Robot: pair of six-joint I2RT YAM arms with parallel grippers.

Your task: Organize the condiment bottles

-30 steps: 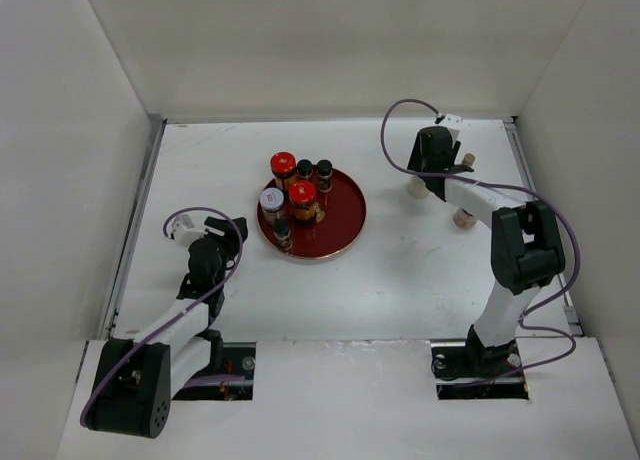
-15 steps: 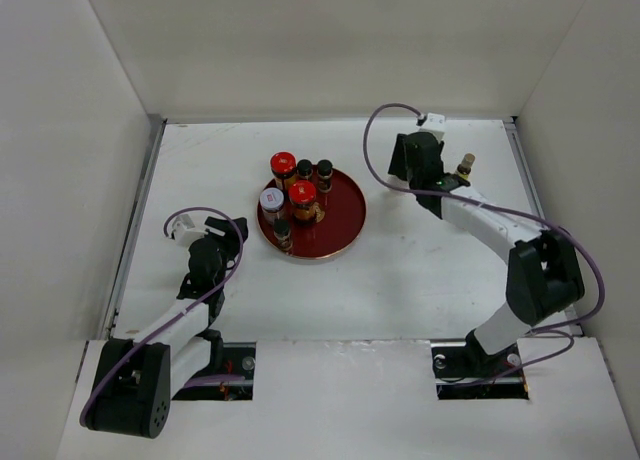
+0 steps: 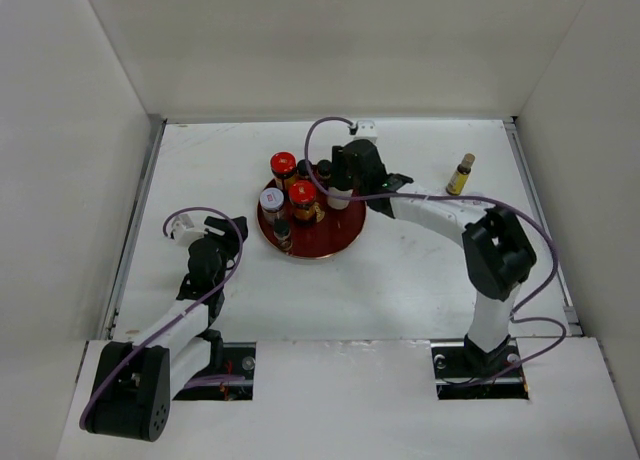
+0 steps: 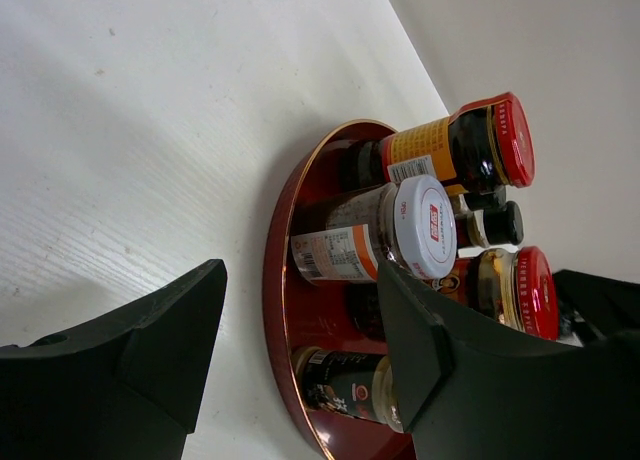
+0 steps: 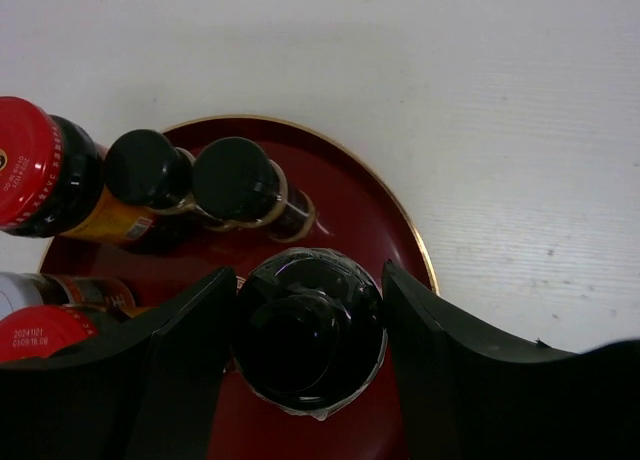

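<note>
My right gripper (image 3: 342,188) (image 5: 308,305) is shut on a pale jar with a glossy dark top (image 5: 308,340) and holds it over the right half of the red round tray (image 3: 350,223). On the tray stand two red-lidded brown jars (image 3: 283,165) (image 3: 303,192), a white-lidded jar (image 3: 272,200) and small black-capped bottles (image 3: 283,230) (image 5: 235,177). A slim yellowish bottle (image 3: 460,174) stands on the table at the back right. My left gripper (image 3: 235,230) (image 4: 300,320) is open and empty, just left of the tray.
The tray's gold rim (image 5: 405,235) (image 4: 272,280) lies just to the right of the left gripper. White walls enclose the table on the left, back and right. The right arm stretches across the table from its base at the near right.
My right arm has swung left from the back right of the table to over the tray, carrying the jar. The left arm has not moved.
</note>
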